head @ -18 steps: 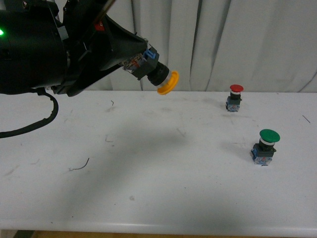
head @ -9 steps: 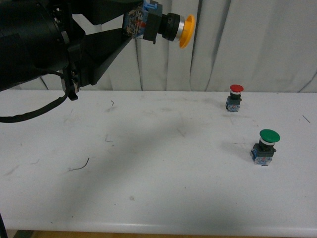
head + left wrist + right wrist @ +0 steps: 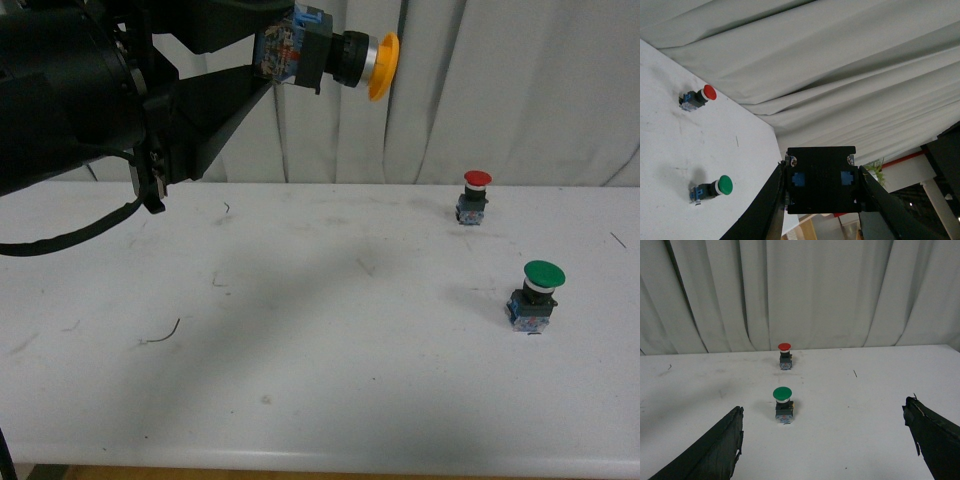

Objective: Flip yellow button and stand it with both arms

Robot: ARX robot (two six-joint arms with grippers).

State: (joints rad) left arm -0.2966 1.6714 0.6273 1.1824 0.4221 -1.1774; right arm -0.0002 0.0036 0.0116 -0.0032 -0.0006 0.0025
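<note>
Front view, yellow button (image 3: 345, 58): it hangs high in the air near 12 o'clock, lying sideways, with the cap pointing to 3 o'clock, well above the table (image 3: 300, 380).
Left gripper (image 3: 262, 55): it is clamped on the blue-grey base only; the cap end is free.
Right gripper (image 3: 822, 412): its fingers are spread wide and hold nothing, high over the table.
Risk, handover: the grip on the base looks short, so a push from the second claw can probably twist the button out, and it would fall far.
Risk, neighbours: the green button (image 3: 538, 294) at 4 o'clock and the red button (image 3: 475, 196) at 2 o'clock may be knocked over.
</note>
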